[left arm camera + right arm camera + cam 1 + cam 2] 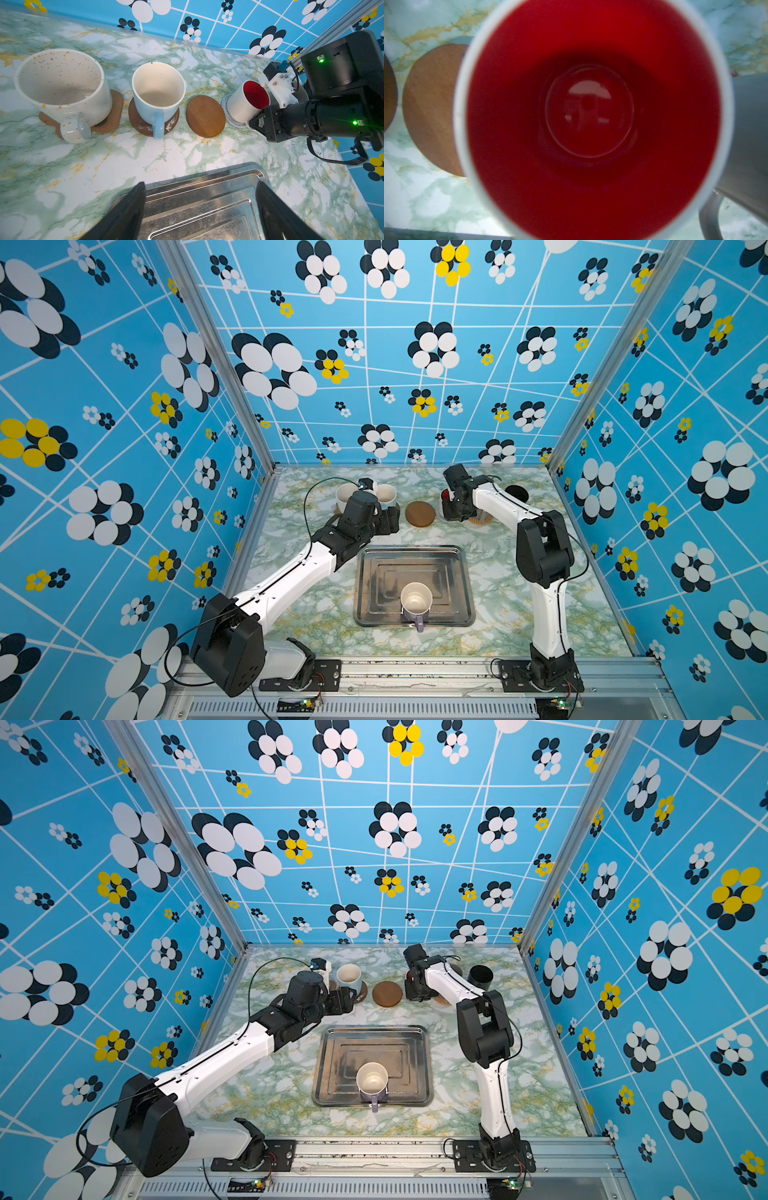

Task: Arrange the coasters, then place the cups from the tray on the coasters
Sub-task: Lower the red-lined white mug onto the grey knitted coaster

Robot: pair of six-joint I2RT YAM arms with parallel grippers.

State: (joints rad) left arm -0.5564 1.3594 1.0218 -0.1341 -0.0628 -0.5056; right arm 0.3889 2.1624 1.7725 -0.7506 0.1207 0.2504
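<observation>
The right gripper [254,122] was clenched on the red-lined mug [241,104], which leaned tilted over the grey coaster [224,106]. The left gripper [200,187] hung with its jaws released near the far edge of the tray [360,585]. A lilac mug [415,602] stood in the tray.

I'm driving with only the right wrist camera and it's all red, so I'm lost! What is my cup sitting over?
Observer: Your red-inside cup is at the grey-white woven coaster; whether it has landed I cannot tell.
Operator: Any cups left in the tray?
Observer: One, the lilac cup, standing upright in the tray.
Operator: Where's the other claw?
Observer: The left claw is open and empty, between the tray and the light blue cup.
</observation>
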